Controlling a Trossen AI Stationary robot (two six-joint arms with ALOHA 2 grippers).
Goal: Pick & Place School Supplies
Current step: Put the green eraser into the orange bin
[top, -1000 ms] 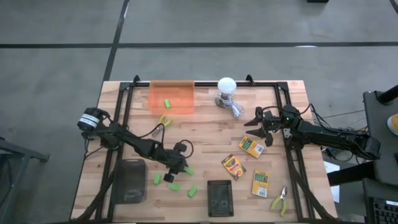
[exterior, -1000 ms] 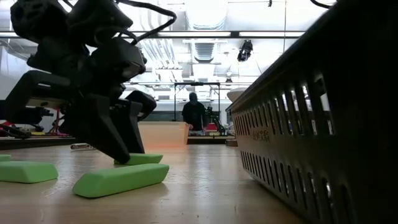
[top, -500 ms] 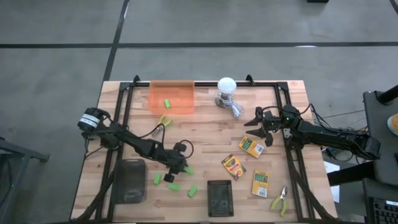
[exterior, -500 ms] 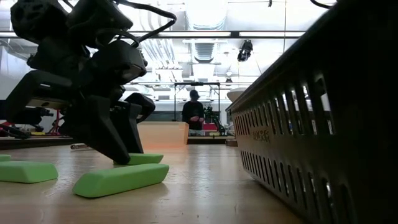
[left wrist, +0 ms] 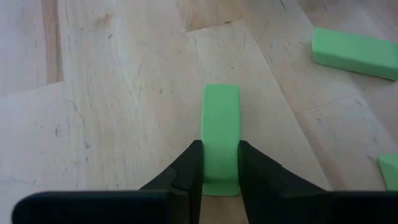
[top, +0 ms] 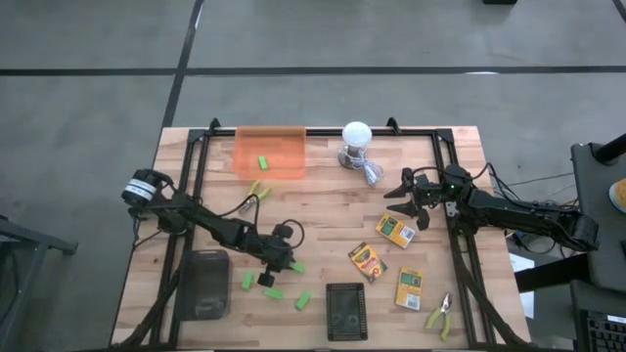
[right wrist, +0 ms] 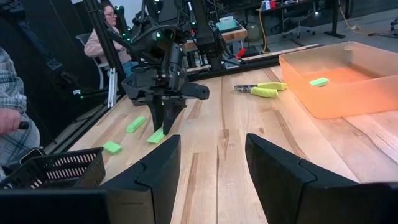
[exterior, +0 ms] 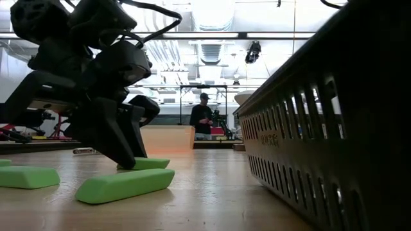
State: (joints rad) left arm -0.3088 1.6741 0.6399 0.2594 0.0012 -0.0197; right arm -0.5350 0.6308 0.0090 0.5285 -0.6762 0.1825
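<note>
My left gripper [top: 290,260] is down on the light wooden tabletop [top: 323,210], near its front-left part, and its fingers [left wrist: 189,168] are pressed against both long sides of a small bright-green rectangular block [left wrist: 221,134] that lies flat on the wood (from the level view across the table, the fingers [exterior: 122,147] reach right down to the boards). Three more small green blocks lie close by: one [top: 248,282] to the left of my grip, one [top: 273,291] just nearer the front edge, and one [top: 303,300] further right, all apart from each other. A fifth green block [top: 262,162] sits inside the translucent orange rectangular tray [top: 270,152] at the far edge.

A yellow-green-handled plier-like tool [top: 257,191] lies just in front of that tray; a second one [top: 440,315] is at the front-right corner. Three flat yellow-and-green crayon boxes [top: 396,231] [top: 368,261] [top: 409,287] are spread over the right half, well apart from the tray.

My right gripper [top: 407,192] hangs over the right side, beside the farthest crayon box, fingers [right wrist: 155,171] spread apart and holding nothing.

A black mesh basket [top: 345,311] stands at the front middle, and a dark flat tray [top: 203,284] at the front left.
</note>
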